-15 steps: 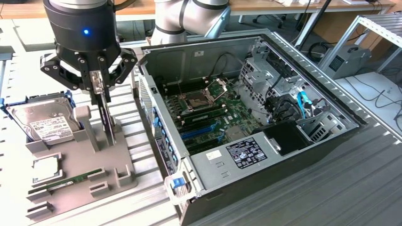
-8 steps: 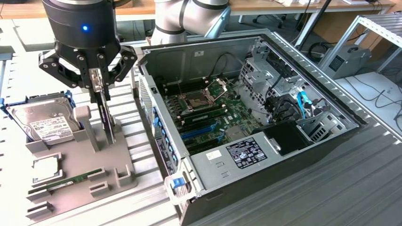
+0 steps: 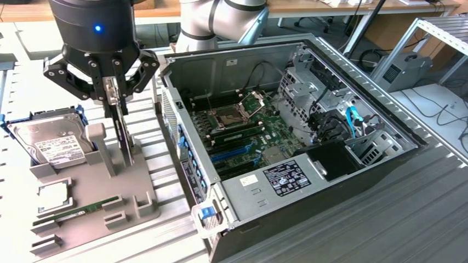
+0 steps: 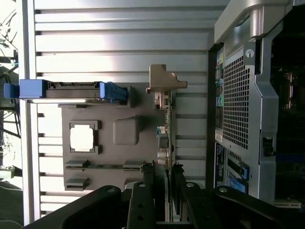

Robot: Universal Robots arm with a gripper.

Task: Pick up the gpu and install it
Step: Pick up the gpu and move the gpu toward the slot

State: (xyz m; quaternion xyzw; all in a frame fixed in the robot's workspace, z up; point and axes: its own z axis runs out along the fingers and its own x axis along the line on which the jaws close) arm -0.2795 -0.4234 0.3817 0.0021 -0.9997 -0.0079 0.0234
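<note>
Jaws pinching gpu (image 4: 167,124) at top edge. Card stands on edge in grey fixture (image 3: 87,213) on surface, at 9 o'clock from open case (image 3: 219,71) in exterior view. I judge: pull straight up, no twist, firm grip. I'd watch hard drive (image 3: 55,145) at card's 9 o'clock and keep bracket (image 4: 165,81) clear.

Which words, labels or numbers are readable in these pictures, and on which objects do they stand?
None of the texts can be read.
White label on the silver hard drive: too small.
Black sticker on the grey metal panel of the open black computer case: blurred.
Small white sticker beside it: blurred.
</note>
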